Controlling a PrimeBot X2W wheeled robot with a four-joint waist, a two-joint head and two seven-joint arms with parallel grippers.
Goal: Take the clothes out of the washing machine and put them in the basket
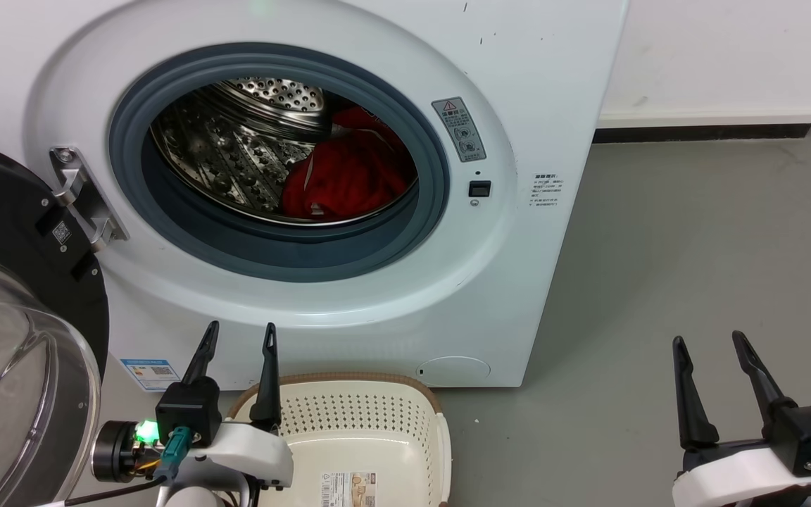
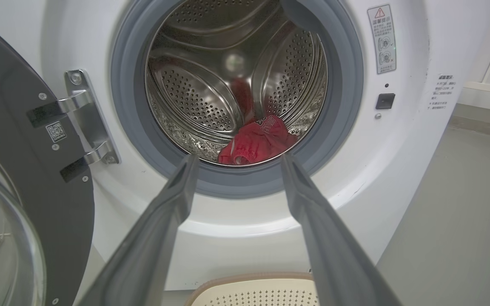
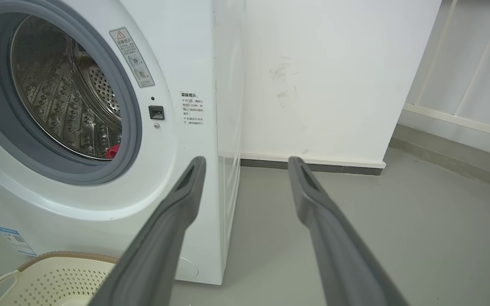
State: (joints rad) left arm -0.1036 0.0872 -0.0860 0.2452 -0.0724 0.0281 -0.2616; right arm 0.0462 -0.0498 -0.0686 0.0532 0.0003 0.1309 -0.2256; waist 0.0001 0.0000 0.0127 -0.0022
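The white washing machine (image 1: 532,63) stands with its door swung open to the left. Inside the steel drum lie the red clothes (image 1: 349,176), bunched at the bottom right; they also show in the left wrist view as the red clothes (image 2: 257,142), and a scrap of the red clothes (image 3: 113,151) peeks out in the right wrist view. The cream basket (image 1: 377,415) sits on the floor right before the machine, holding nothing. My left gripper (image 1: 240,334) is open over the basket's left rim, below the porthole. My right gripper (image 1: 708,341) is open, far right over the floor.
The open dark glass door (image 1: 18,338) takes up the left side next to my left arm. Grey floor (image 1: 694,239) stretches to the right of the machine, up to a white wall with a dark skirting. A white railing (image 3: 470,63) stands at the far right.
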